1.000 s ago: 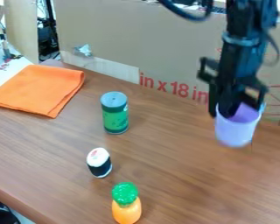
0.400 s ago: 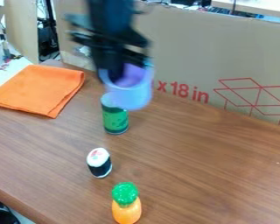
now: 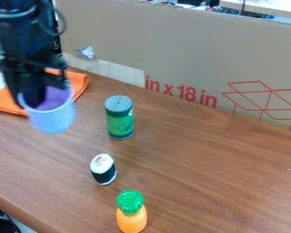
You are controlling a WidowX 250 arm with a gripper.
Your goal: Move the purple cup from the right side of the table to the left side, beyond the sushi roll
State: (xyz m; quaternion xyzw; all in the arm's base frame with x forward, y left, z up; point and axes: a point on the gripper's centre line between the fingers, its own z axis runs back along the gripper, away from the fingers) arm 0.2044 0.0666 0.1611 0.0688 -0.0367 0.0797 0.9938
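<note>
You are getting a blurred view of the black gripper [image 3: 33, 96] and purple cup [image 3: 55, 119]; the cup is hiding the fingertips. Arm [image 3: 19, 38] is running out of frame at the top and left. Gripper and cup are covering part of the orange cloth [image 3: 80, 85], whose left end the edge is cropping. The bottom edge is clipping the toy pineapple's [image 3: 131, 221] base. Markings on the sushi piece's [image 3: 103, 169] top are showing too small for you to identify.
</note>
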